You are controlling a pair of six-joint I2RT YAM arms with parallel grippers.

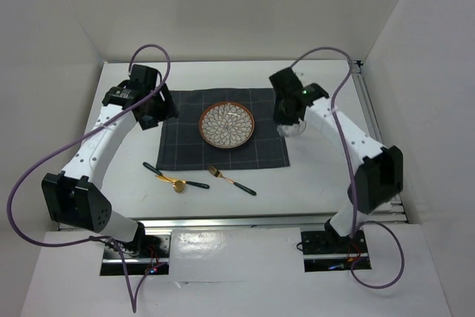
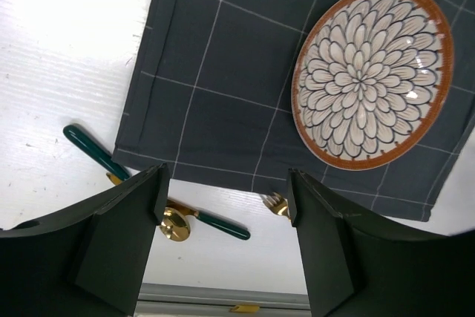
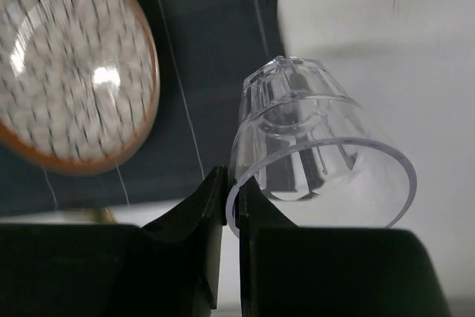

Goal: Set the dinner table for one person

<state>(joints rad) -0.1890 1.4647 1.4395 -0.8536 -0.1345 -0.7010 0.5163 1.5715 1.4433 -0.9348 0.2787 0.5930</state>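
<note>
Pinching only the thin rim of the clear glass tumbler [image 3: 319, 139] at three o'clock of the plate [image 3: 67, 72], the right gripper [image 3: 231, 187] could let it slip or tip, while the left gripper [image 2: 226, 191] hangs open.

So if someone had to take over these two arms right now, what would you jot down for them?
Left gripper: open, empty, above the left edge of the placemat.
Right gripper: shut on the rim of the clear glass, just off the placemat's right edge. The glass is lifted.
Done: the plate sits on the placemat.
Left: the fork, the spoon and a third green-handled piece lie loose on the dinner table, in front of the placemat. Probably set the glass down first, then lay the cutlery beside the plate.
</note>
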